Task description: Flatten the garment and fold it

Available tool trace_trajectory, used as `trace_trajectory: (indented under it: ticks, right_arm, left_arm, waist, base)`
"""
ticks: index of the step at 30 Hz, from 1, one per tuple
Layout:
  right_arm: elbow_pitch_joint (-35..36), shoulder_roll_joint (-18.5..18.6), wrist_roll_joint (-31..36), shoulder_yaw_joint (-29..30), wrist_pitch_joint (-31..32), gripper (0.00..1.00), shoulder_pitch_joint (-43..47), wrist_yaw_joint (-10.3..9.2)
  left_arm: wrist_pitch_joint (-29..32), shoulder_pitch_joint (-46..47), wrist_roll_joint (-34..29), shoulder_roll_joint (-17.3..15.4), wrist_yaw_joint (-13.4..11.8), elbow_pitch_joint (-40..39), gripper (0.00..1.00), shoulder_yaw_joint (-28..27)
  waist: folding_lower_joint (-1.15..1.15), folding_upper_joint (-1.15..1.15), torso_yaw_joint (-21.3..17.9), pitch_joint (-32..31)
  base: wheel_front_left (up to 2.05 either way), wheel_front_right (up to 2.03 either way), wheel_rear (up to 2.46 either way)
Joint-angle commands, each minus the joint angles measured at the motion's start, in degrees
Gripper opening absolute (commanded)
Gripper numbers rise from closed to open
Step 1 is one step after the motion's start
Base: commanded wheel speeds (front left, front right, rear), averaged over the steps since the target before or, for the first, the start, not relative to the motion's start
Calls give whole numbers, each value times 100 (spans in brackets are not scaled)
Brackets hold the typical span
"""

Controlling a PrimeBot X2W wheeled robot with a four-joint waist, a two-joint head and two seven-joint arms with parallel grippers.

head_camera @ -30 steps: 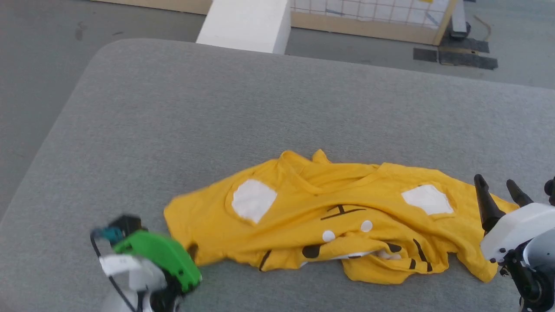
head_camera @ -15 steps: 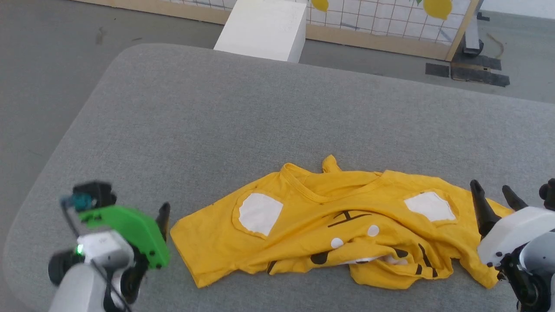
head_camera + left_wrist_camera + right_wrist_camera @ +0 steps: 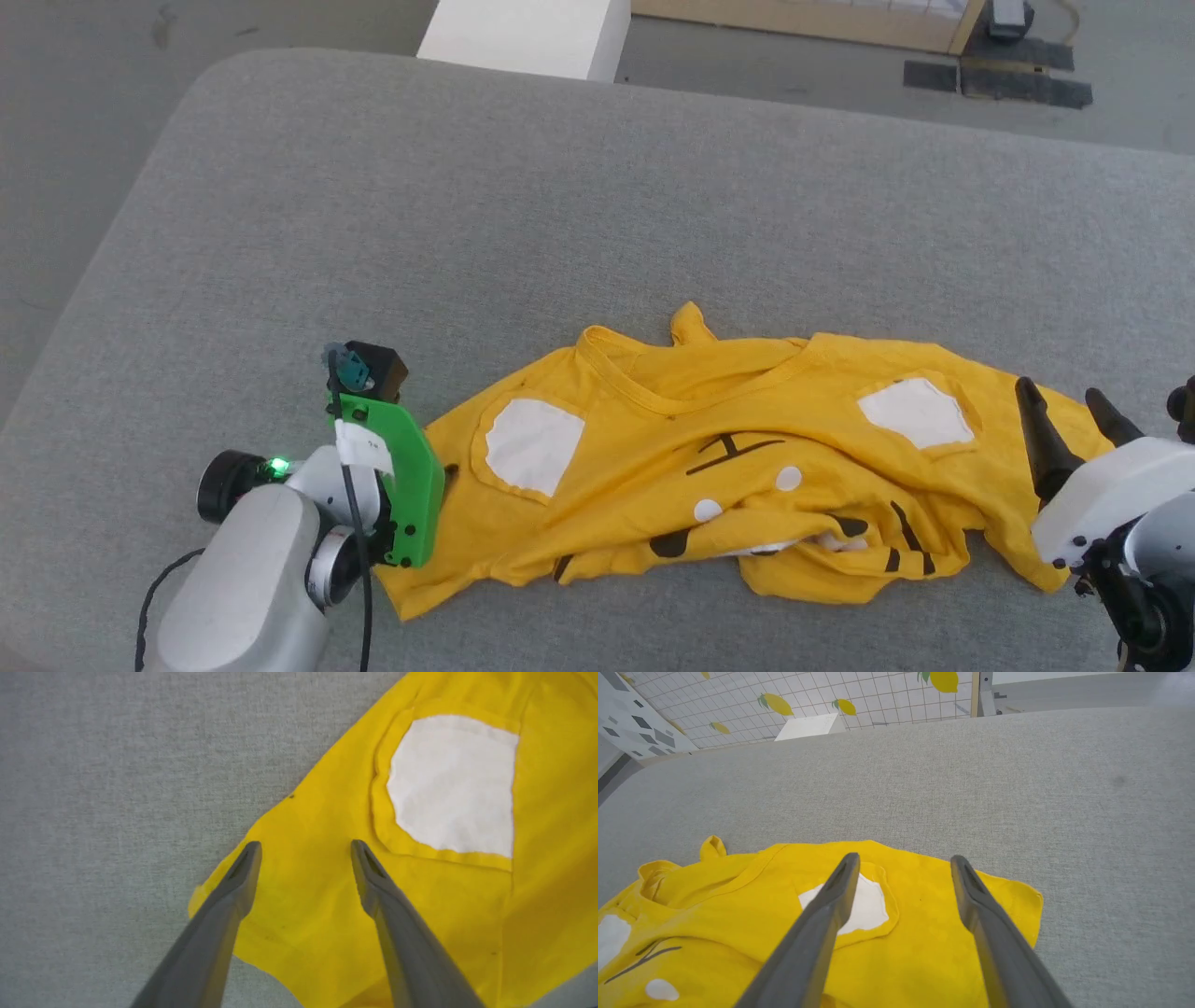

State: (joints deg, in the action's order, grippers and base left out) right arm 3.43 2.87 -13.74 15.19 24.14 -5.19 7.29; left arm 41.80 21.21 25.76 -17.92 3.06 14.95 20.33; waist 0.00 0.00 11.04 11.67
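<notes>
The garment (image 3: 728,467), a mustard-yellow T-shirt with white ear patches and a cartoon face print, lies crumpled on the grey table with its collar towards the far side. Its lower part is bunched and folded over the print. My left gripper (image 3: 439,471), under a green bracket, hangs over the shirt's left sleeve. In the left wrist view the left gripper (image 3: 304,845) is open above the yellow cloth (image 3: 444,914), with nothing between the fingers. My right gripper (image 3: 1061,392) is open over the right sleeve. The right wrist view shows it (image 3: 904,857) above the sleeve (image 3: 738,933).
The grey padded table (image 3: 597,205) has rounded corners, with bare surface beyond the shirt. Past its far edge stand a white box (image 3: 523,33) and a wood-framed panel (image 3: 822,14). Black mats (image 3: 999,79) lie on the floor.
My left gripper has opened, swung out to the left, then come back over the shirt's left sleeve. The head camera has shifted. The right arm has held still.
</notes>
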Motion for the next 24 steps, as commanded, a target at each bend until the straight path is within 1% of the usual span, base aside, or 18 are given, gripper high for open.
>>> trace_trajectory:
  ticks: [1,10,12,13,14,15,17,19,21,24]
  right_arm:
    - [54,1,17,10,12,100,-87,20]
    - [159,1,3,-27,57,100,-176,20]
    - [166,1,-12,-36,48,100,-197,20]
    - [169,1,-15,-37,44,100,-204,20]
    - [172,1,-19,-38,41,100,-208,20]
    - [175,1,-22,-35,37,100,-213,20]
    - [178,1,-21,-27,32,100,-215,20]
    - [173,1,-18,-14,32,100,-213,20]
    - [162,1,-14,-5,27,100,-207,20]
    - [113,1,-25,-28,13,100,-200,20]
  left_arm:
    - [11,134,-45,31,29,124,100,20]
    - [73,246,-24,203,-124,1035,100,89]
    - [258,211,85,285,-97,1203,100,126]
    - [339,197,133,319,-83,1252,73,141]
    - [397,184,177,352,-70,1284,24,152]
    - [437,167,210,383,-54,1304,0,172]
    - [517,129,316,447,-26,1338,0,170]
    - [464,122,373,476,-23,1318,0,141]
    - [366,126,436,488,-22,1266,0,79]
    - [66,99,662,524,-87,1073,0,-211]
  waist:
    - [0,0,-82,141]
    - [0,0,-156,388]
    - [0,0,-153,426]
    - [0,0,-152,438]
    - [0,0,-150,448]
    - [0,0,-145,460]
    - [0,0,-133,473]
    - [0,0,-115,477]
    - [0,0,-100,466]
    - [0,0,-107,410]
  base:
    - [0,0,0]
    - [0,0,0]
    - [0,0,0]
    - [0,0,0]
    - [0,0,0]
    - [0,0,0]
    - [0,0,0]
    - [0,0,0]
    - [0,0,0]
    - [0,0,0]
